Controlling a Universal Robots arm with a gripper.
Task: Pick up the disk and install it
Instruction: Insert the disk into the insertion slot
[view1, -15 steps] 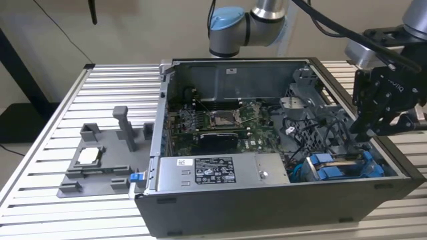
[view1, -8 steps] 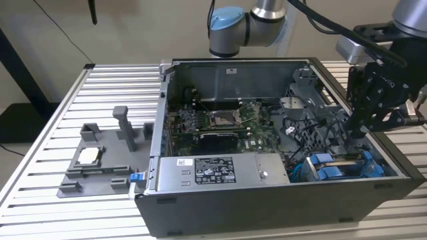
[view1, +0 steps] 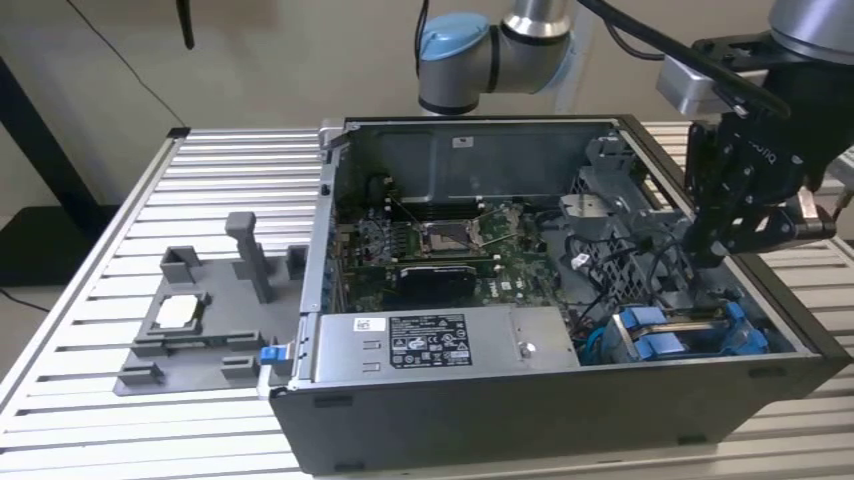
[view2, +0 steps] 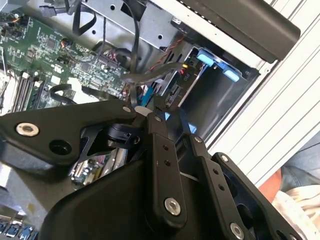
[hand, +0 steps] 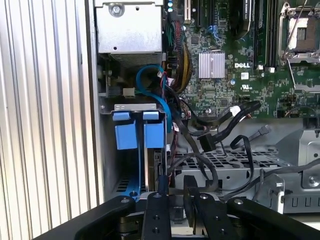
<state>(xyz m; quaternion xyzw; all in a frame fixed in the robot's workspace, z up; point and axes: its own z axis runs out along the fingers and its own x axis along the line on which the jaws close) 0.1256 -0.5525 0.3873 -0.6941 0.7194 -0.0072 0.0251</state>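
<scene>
First wrist view puts the black gripper (hand: 176, 184) closest, its fingers a narrow gap apart with nothing between them. Just past the tips, the disk (hand: 154, 136) sits in the drive bay at a corner of the computer case (hand: 92, 125), two bright blue carrier tabs side by side with a grey edge next to them. Beyond lie tangled black cables (hand: 220, 125) and the green motherboard (hand: 225, 45).
</scene>
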